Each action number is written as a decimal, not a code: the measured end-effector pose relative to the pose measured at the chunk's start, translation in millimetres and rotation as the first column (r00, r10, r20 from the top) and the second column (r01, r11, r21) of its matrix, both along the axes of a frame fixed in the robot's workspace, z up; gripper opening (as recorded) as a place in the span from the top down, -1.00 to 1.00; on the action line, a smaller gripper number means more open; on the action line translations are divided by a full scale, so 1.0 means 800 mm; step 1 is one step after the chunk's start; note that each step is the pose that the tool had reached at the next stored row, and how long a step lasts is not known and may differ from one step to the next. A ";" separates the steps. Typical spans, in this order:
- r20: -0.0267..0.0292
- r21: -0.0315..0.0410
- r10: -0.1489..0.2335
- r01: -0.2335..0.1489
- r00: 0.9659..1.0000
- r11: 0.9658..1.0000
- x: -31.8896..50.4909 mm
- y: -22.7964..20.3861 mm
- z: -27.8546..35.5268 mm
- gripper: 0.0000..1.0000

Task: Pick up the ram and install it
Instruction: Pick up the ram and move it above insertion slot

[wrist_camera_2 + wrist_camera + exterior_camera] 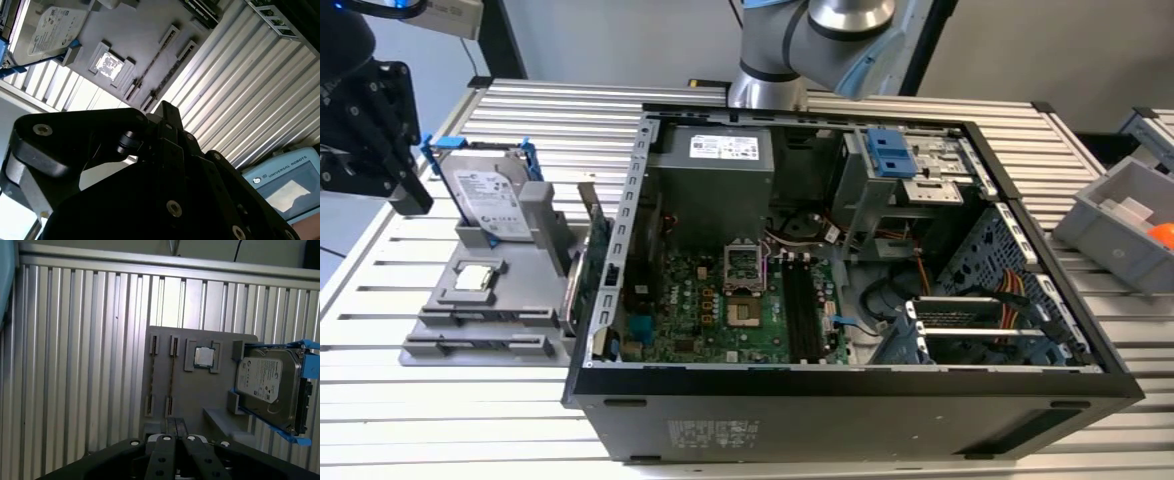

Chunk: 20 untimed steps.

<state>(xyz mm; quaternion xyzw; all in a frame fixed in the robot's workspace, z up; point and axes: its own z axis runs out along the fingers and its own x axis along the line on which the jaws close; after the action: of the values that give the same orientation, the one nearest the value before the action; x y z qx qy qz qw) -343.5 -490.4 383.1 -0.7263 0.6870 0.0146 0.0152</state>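
Gripper (408, 198) at upper left of the exterior view, over the grey holder (494, 300). Fingers (171, 427) pressed together, gripping nothing. Ram (171, 376) edge-on in a holder slot, untouched.

The arm (834, 35) is seen at the far side of the scene, its silver and blue joints bent. The black gripper (403, 195) is held at the exterior view's left, pointed downward, its fingers (162, 445) pressed together in the first wrist view
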 end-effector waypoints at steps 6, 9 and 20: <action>0.000 0.000 0.000 0.000 1.000 1.000 0.000 0.0000 0.0000 -1.00; 0.000 0.000 -0.001 0.001 1.000 1.000 0.000 0.0000 0.0000 -1.00; 0.000 0.000 -0.036 0.036 0.999 0.999 0.000 0.0000 -0.0017 -1.00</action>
<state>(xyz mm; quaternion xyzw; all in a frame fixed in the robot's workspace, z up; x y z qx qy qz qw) -343.5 -490.4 381.7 -0.7137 0.7001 0.0142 0.0154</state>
